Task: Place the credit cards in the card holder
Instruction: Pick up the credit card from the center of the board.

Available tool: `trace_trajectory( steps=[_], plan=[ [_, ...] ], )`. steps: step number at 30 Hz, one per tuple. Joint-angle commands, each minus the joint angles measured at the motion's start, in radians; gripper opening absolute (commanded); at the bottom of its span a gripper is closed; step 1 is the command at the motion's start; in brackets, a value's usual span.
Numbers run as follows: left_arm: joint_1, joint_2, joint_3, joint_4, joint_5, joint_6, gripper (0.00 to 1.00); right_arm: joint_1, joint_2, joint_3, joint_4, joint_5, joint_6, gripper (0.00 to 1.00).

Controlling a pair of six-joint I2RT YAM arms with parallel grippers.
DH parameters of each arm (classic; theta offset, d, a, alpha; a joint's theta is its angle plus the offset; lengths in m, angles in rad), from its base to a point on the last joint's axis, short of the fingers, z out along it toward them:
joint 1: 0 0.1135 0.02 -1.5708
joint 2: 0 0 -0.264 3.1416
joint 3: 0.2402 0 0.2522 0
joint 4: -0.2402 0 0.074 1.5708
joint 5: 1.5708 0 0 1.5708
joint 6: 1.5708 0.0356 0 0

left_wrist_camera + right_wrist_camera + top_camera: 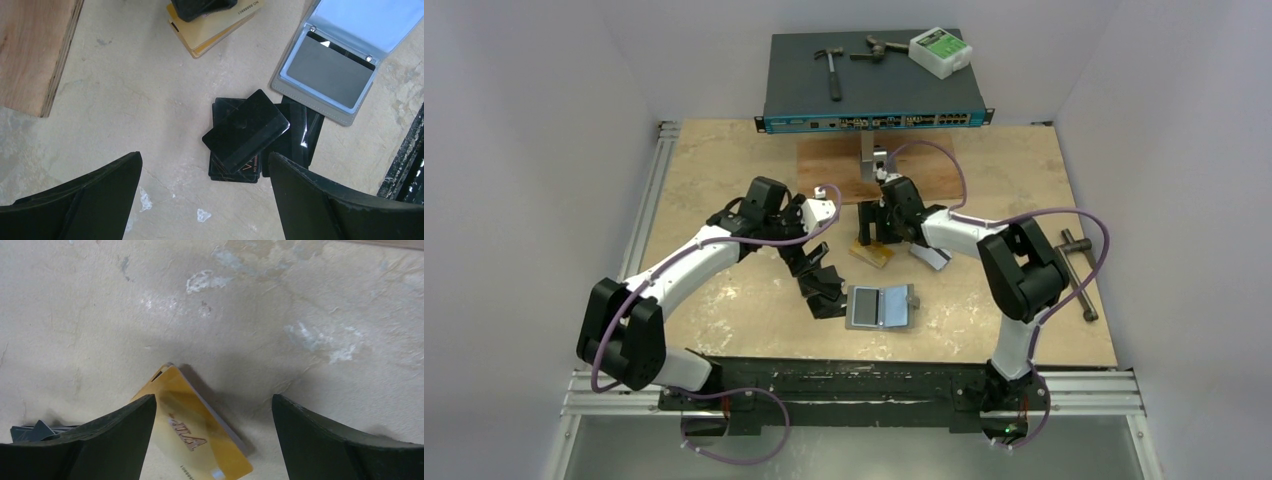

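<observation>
Credit cards (192,435), orange-yellow stack, just below wide-spread right claw (212,401)

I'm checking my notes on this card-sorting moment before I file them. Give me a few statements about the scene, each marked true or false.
1. The card holder lies open on the table. True.
2. The right gripper is shut on a card. False: its jaws stand apart over the orange-yellow cards, which lie on the table.
3. A grey card sits in a sleeve of the holder. True.
4. The left gripper holds the black striped card. False: it is open, and that card lies on a dark stack below it.
5. The hammer lies on the wooden board. False: it lies on the network switch.
</observation>
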Motion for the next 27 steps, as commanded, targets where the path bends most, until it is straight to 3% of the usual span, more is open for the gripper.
trace_trajectory(
  steps=[1, 14, 27],
  plan=[
    [-0.017, 0.013, 0.025, 0.050, 0.003, -0.018, 0.98, 0.060, 0.005, -0.004, -0.019, 0.099, -0.005, 0.84],
    [-0.030, 0.018, 0.008, 0.046, 0.000, -0.007, 0.96, 0.078, -0.057, -0.128, 0.024, 0.103, 0.059, 0.72],
    [-0.053, 0.028, 0.016, 0.030, -0.020, 0.002, 0.96, 0.018, -0.151, -0.160, 0.047, -0.021, 0.060, 0.80]
  ],
)
